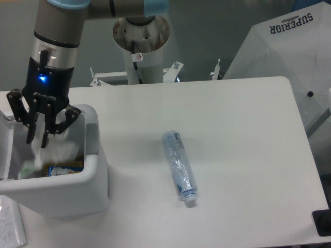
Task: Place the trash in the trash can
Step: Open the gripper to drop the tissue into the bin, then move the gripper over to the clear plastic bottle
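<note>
My gripper (37,138) hangs over the opening of the trash can (96,164), a big white bin at the table's left edge. Its fingers (46,139) are spread open with nothing between them. Just below and to the right of them, a white tissue wad (59,151) sits blurred inside the can. A crushed clear plastic bottle (179,164) lies on the table's middle, its white cap (189,199) pointing toward the front edge, well to the right of the can and the gripper.
A yellow and blue packet (64,168) lies at the bottom of the can. The arm's base column (140,46) stands behind the table. A white umbrella (289,46) leans at the right. A dark object (322,222) sits at the front right corner.
</note>
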